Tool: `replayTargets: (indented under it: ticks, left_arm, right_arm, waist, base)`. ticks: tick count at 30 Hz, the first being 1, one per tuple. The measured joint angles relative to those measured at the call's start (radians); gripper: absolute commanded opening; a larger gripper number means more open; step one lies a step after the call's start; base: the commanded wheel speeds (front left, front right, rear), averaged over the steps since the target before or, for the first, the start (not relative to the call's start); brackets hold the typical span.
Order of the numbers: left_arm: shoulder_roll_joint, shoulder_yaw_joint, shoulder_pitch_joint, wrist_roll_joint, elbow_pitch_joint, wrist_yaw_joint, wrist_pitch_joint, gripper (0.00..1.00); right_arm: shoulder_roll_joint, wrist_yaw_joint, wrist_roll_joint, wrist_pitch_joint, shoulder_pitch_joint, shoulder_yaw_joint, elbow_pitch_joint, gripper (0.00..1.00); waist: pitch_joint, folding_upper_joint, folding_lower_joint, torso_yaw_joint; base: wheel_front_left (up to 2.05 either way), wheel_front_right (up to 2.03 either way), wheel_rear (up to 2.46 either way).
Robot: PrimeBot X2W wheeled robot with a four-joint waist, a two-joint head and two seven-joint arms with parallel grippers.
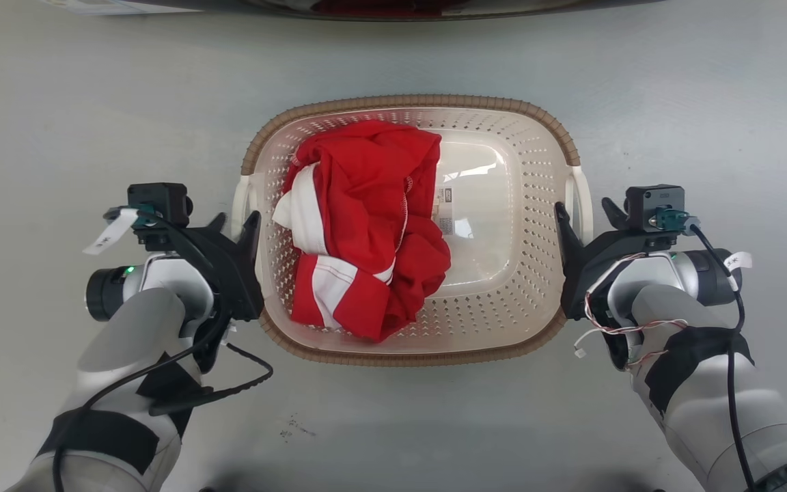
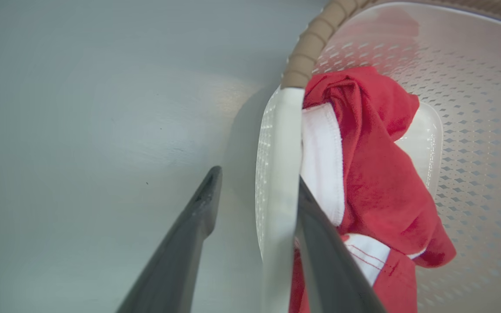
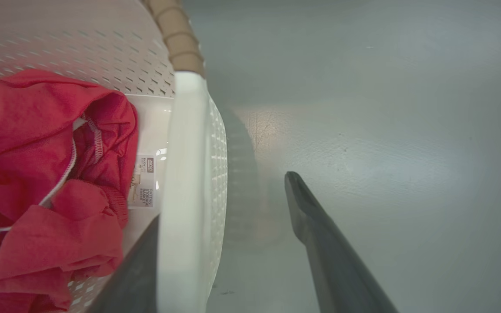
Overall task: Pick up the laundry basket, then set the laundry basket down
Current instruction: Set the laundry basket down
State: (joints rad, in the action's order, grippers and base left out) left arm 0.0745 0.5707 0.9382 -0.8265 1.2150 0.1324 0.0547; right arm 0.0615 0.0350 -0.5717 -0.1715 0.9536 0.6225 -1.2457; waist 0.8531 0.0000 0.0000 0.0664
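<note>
We've got left tool (image 1: 235, 224) and right tool (image 1: 586, 213) both spread open, straddling the laundry basket (image 1: 407, 102) loop handles (image 1: 238, 198); red-and-white garment (image 1: 366, 225) bunched inside.

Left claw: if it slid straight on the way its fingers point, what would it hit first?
Likely the laundry basket: the open left claw straddles the white handle, which ends ahead at the brown rim. Its inner finger may brush the red garment sooner; depth is unclear.

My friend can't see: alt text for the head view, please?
Seen from above, a cream laundry basket holding red-and-white clothing, grey floor around it. The left gripper and right gripper, both open, each straddle a side handle.
</note>
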Motion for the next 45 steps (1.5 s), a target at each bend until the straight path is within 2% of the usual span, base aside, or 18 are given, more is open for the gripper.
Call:
replayTargets:
  ticks: [3, 19, 33, 45]
  left_arm:
    - [0.016, 0.005, 0.000, -0.001, -0.002, 0.000, 0.000, 1.00]
    - [0.004, 0.022, -0.052, -0.033, 0.008, 0.000, 0.036, 1.00]
    - [0.044, 0.059, -0.133, 0.009, 0.001, 0.000, 0.161, 1.00]
    - [0.071, 0.061, -0.250, 0.033, -0.053, -0.002, 0.195, 1.00]
  right_arm:
    - [0.010, -0.006, 0.000, -0.002, 0.000, 0.000, -0.003, 1.00]
    - [0.016, -0.053, -0.009, -0.042, -0.047, 0.001, -0.016, 1.00]
    - [0.012, -0.088, -0.015, -0.073, -0.140, 0.002, 0.013, 1.00]
    - [0.012, -0.086, -0.013, -0.078, -0.251, -0.027, 0.142, 1.00]
  waist:
    - [-0.002, 0.0000, 0.0000, 0.001]
    - [-0.096, 0.0000, 0.0000, 0.009]
    - [-0.273, 0.0000, -0.0001, -0.004]
    - [-0.463, 0.0000, -0.0002, -0.031]
  base:
    - [0.00, 0.00, 0.00]
    - [0.00, 0.00, 0.00]
    - [0.00, 0.00, 0.00]
    - [0.00, 0.00, 0.00]
